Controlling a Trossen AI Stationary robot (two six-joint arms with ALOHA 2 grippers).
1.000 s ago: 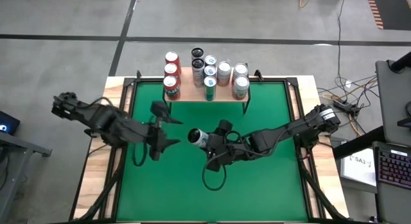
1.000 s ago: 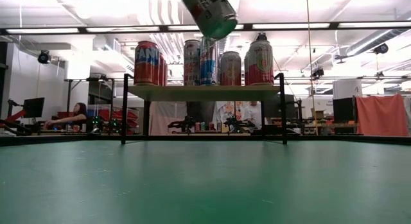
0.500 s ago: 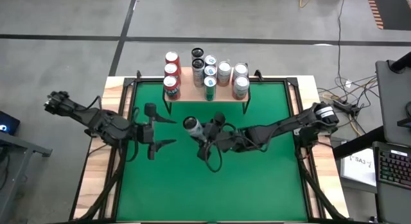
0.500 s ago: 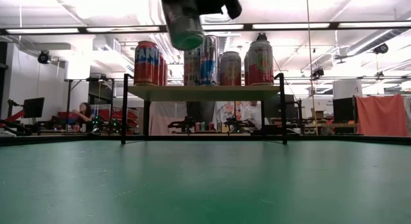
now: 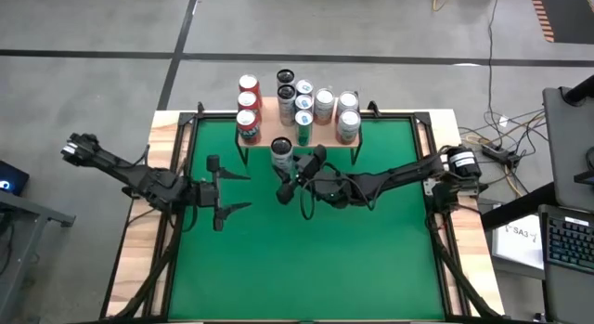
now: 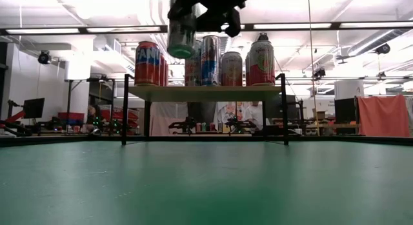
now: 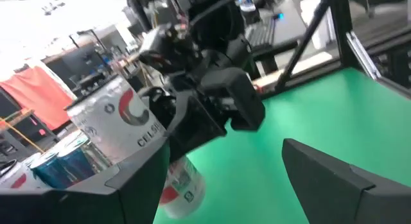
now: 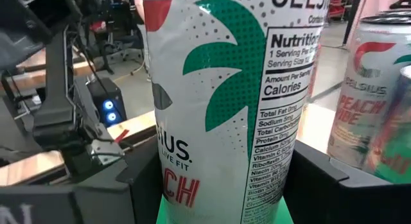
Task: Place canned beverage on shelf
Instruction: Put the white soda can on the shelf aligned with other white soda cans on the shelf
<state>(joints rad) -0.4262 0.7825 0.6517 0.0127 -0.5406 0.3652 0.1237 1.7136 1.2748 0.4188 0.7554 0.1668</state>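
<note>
The shelf (image 5: 268, 110), a small wood-topped platform on black legs (image 6: 206, 93), stands at the table's far middle with several cans (image 5: 320, 106) upright on it. My right gripper (image 5: 288, 168) is shut on a white Celsius can (image 5: 281, 153), in the air just in front of the shelf's near edge, at about the height of the standing cans (image 6: 182, 33). My left gripper (image 5: 246, 191) hovers open to the left of it, over the green table (image 5: 371, 250), holding nothing. My right gripper pinches the can's side wall (image 8: 160, 153) between its two fingers (image 8: 324, 179), one on each side. The fingers come in about level from the table's right side. The can stands nearly upright, top up, lifted clear of table and shelf.
Red cans (image 5: 247, 106) fill the shelf's left end, blue and dark ones (image 5: 303, 110) the middle, white ones (image 5: 347, 115) the right. The bare wood strip (image 5: 278, 138) between the red and blue cans lies right behind the held can. Wooden borders edge the table.
My right gripper has carried the can toward the far edge, up to the shelf's front, and has turned it from lying tilted to nearly upright. My left gripper has drawn back a little toward the table's left edge, sunk lower, and stayed open.
</note>
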